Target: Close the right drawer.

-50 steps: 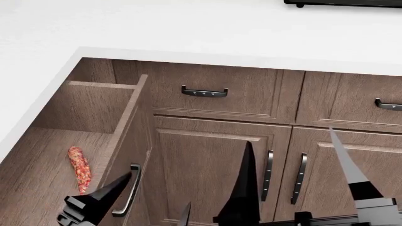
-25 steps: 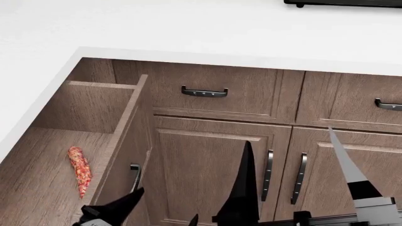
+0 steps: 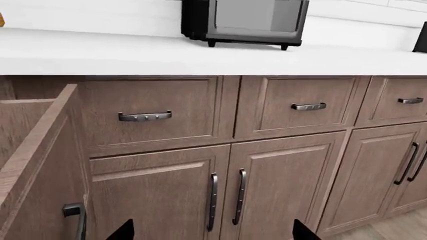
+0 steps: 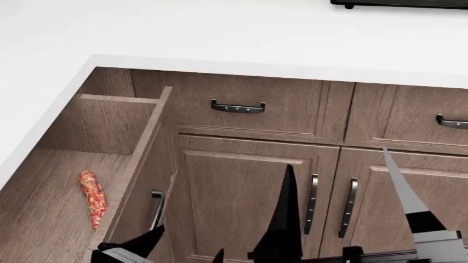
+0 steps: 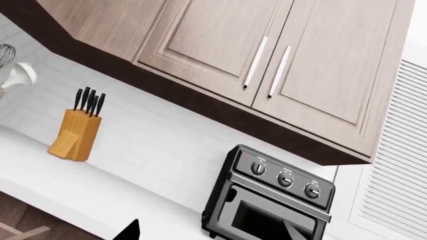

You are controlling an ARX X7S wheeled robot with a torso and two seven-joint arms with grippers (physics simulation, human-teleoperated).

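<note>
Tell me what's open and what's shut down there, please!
left drawer: pulled open, a red speckled sausage lying inside.
middle drawer: shut.
cabinet doors: shut.
toaster oven: door shut.
left gripper: open, holding nothing.
right gripper: open, holding nothing.

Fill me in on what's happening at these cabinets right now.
A two-armed robot faces a run of brown wood cabinets under a white countertop. The left drawer is pulled far out, with a reddish speckled stick-shaped item lying on its floor. The left gripper sits low by the drawer's dark bar handle, jaws apart, not gripping it. The right gripper points up in front of the cabinet doors, holding nothing. The drawer is not yet closed.
</note>
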